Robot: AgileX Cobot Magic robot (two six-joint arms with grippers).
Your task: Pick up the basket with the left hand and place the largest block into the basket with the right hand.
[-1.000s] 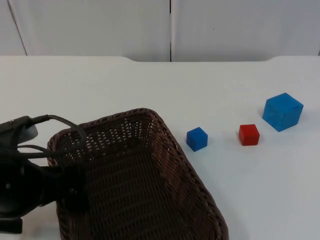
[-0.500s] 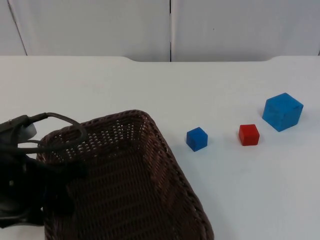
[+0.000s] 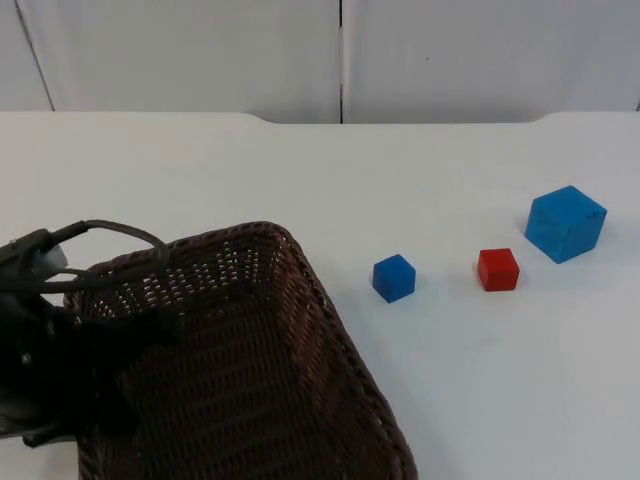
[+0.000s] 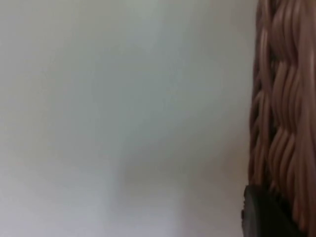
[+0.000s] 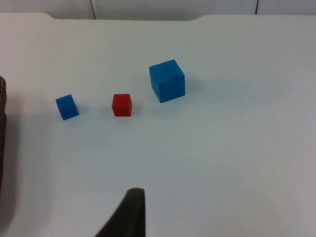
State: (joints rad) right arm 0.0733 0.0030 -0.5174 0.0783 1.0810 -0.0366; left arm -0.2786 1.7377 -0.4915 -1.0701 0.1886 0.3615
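White worktop (image 3: 300, 170), and the left gripper (image 3: 75, 335) grips the basket (image 3: 240, 370) rim. Largest blue block (image 3: 566, 223) sits far right, untouched. Right gripper (image 5: 129, 217) waits; whether its fingers are apart, I can't tell. Risk: basket tilting, slipping loose.

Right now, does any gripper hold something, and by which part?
The left gripper holds the basket by its left rim; the right gripper holds nothing.
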